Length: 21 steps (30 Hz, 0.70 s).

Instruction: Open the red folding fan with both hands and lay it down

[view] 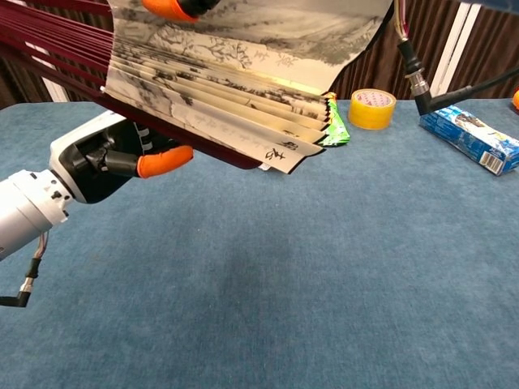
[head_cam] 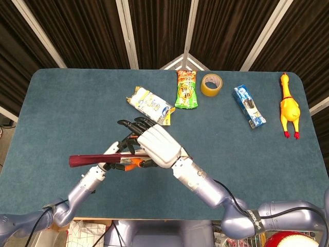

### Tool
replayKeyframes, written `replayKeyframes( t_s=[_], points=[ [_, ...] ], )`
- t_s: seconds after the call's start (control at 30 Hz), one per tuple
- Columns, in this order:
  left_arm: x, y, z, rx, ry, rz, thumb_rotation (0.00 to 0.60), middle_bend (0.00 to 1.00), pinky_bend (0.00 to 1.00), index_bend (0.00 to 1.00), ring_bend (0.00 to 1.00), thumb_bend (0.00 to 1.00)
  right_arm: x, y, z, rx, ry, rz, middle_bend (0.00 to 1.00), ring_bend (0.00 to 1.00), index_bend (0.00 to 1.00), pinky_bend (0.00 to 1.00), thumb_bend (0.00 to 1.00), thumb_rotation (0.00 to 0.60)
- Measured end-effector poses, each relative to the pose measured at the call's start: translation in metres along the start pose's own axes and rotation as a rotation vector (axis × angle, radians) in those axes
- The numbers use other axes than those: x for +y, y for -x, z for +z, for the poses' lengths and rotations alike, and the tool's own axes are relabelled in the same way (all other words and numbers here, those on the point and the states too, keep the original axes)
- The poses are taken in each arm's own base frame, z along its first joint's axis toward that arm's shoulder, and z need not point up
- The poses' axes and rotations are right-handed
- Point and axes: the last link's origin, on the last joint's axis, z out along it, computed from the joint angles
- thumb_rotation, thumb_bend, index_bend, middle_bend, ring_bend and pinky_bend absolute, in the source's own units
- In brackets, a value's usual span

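Fan (head_cam: 95, 160) is held in the air over the near-left part of the table (head_cam: 61, 103), both hands on it.

Head view: the fan shows only as a thin dark-red stick edge-on, pointing toward the left edge. Right hand (head_cam: 157, 145) lies on top with its white back to the camera, thumb and index finger pinching the fan, the other dark fingers stretched out past it. Left hand (head_cam: 119, 152) is mostly hidden beneath it; orange fingertip pads show at the sticks.

Chest view: the fan (view: 227, 73) is seen from below and is partly spread. Pleated paper leaf, ink landscape and a line of calligraphy, gilt fold edges, dark-red slats fanning toward the upper left. Left hand (view: 105, 158) sits under the lower slats, white shell, fingers curled, orange pad touching the guard stick. Right hand (view: 174, 8) is cut off at the top edge, only an orange tip pinching the leaf.

Along the far edge, head view only: glossy white snack packet (head_cam: 150, 104), yellow rubber chicken (head_cam: 289, 105) by the far-right corner. Both views: green snack bag (head_cam: 186, 89), yellow tape roll (head_cam: 211, 84), blue carton (head_cam: 249, 106). Table surface is teal felt-like cloth.
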Motion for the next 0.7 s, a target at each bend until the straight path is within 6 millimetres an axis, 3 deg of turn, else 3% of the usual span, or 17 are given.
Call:
replayKeyframes(
  t_s=[0.13,0.23,0.7],
  points=[
    [0.0020,0.0025,0.0025,0.011,0.006,0.001,0.600,0.16,0.15,0.53,0.00,0.51,0.0007,-0.0008,-0.0010,0.001,0.003,0.000,0.15,0.26,0.93,0.17,0.50,0.600],
    [0.0021,0.0034,0.0051,0.021,0.000,0.000,0.600,0.18,0.16,0.57,0.00,0.55,0.0028,-0.0016,-0.0025,0.003,0.009,0.000,0.15,0.26,0.93,0.17,0.50,0.600],
    [-0.0021,0.0021,0.0052,0.036,-0.037,0.060,0.600,0.21,0.16,0.65,0.00,0.62,0.0091,-0.0097,-0.0076,0.017,0.024,-0.005,0.15,0.26,0.93,0.17,0.50,0.600]
  ],
)
